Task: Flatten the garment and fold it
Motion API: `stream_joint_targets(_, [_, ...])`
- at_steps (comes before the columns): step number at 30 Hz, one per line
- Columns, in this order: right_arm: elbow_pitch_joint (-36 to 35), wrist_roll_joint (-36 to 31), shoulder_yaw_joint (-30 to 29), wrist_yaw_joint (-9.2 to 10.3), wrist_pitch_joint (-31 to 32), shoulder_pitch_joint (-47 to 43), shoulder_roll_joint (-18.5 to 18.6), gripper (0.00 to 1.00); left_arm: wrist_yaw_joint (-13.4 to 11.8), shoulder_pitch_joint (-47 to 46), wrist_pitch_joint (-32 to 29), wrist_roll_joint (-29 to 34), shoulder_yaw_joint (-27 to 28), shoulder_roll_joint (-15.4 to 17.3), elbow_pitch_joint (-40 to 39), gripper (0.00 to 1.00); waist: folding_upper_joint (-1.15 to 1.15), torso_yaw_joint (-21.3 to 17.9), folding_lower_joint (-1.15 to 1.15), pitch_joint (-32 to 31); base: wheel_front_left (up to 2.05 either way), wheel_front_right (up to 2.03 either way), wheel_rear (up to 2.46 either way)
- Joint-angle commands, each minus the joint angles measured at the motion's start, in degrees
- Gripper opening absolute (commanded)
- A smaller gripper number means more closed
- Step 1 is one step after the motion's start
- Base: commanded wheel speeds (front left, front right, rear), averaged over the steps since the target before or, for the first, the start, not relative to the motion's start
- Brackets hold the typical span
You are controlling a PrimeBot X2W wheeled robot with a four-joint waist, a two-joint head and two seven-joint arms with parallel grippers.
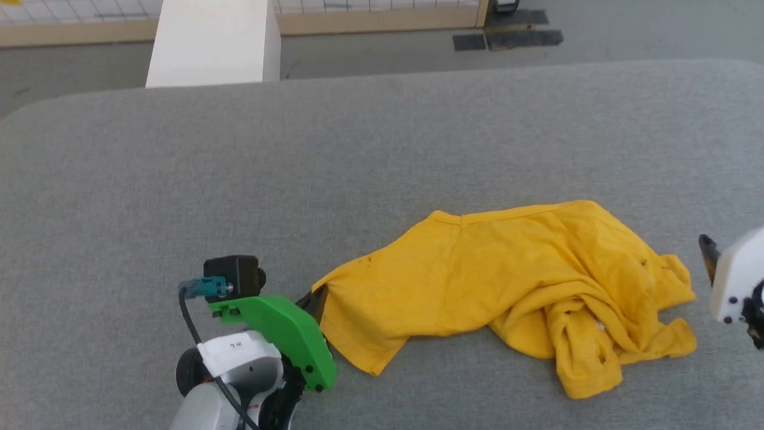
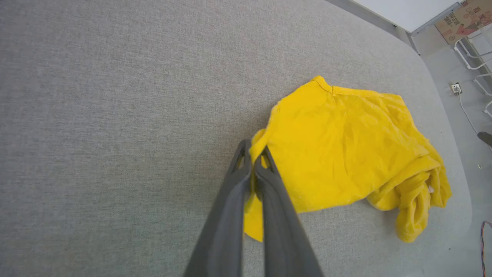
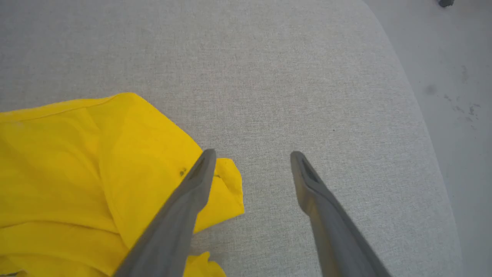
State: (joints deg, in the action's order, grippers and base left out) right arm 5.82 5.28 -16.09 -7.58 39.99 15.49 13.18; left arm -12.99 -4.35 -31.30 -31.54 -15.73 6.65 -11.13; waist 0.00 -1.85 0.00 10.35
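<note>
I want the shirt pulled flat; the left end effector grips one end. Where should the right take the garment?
Probably the loose flap of the garment beside the right end effector, approached from the robot's right: it lies flat, clear of the bunched folds.

Open grey tabletop (image 1: 382, 149) lay left of and beyond the garment (image 1: 507, 280), so I had room to pass there. Its bunched heap rose at the right end, near my spread right gripper (image 3: 252, 154). My left gripper (image 2: 253, 150) pinched its left edge. A white block (image 1: 212, 42) stood past the far edge.
</note>
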Motion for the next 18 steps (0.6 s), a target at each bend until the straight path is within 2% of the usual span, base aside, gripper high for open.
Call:
stream_joint_targets(1, [1.93, -0.57, 1.47, 0.09, 1.03, 1.42, 1.01, 1.0, -0.15, 0.33, -0.26, -0.48, -0.26, 0.11, -0.85, 0.0, 0.0, 1.52, 0.0, 1.94, 0.0, 0.0, 0.0])
stream_joint_targets(11, [11.81, -0.98, 12.99, 0.09, 9.11, 3.83, 5.69, 1.0, 0.3, -1.18, -0.68, -0.43, -2.12, -0.35, -0.81, 0.0, 0.0, 4.98, 0.0, 5.52, 0.0, 0.0, 0.0])
stream_joint_targets(14, [12.81, 0.48, 14.17, 0.09, 10.04, 4.01, 6.12, 1.0, 0.46, -1.41, -0.32, -0.51, -2.16, -0.38, -0.32, 0.0, 0.0, 5.11, 0.0, 5.34, 0.0, 0.0, 0.0])
stream_joint_targets(15, [13.21, 1.0, 14.35, 0.09, 10.56, 4.05, 6.18, 0.28, 0.53, -1.49, -0.13, -0.59, -2.14, -0.41, -0.13, 0.0, 0.0, 5.09, 0.0, 5.1, 0.0, 0.0, 0.0])
stream_joint_targets(16, [13.28, 1.46, 14.59, 0.09, 10.61, 4.16, 6.29, 0.0, 0.6, -1.54, 0.02, -0.6, -2.12, -0.39, 0.04, 0.0, 0.0, 5.02, 0.0, 4.84, 0.0, 0.0, 0.0])
stream_joint_targets(18, [13.29, 2.94, 14.83, 0.09, 10.77, 4.44, 6.62, 0.0, 1.04, -1.74, 0.96, -1.02, -1.78, -0.49, 0.25, 0.0, 0.0, 4.81, 0.0, 4.08, 0.0, 0.0, 0.0])
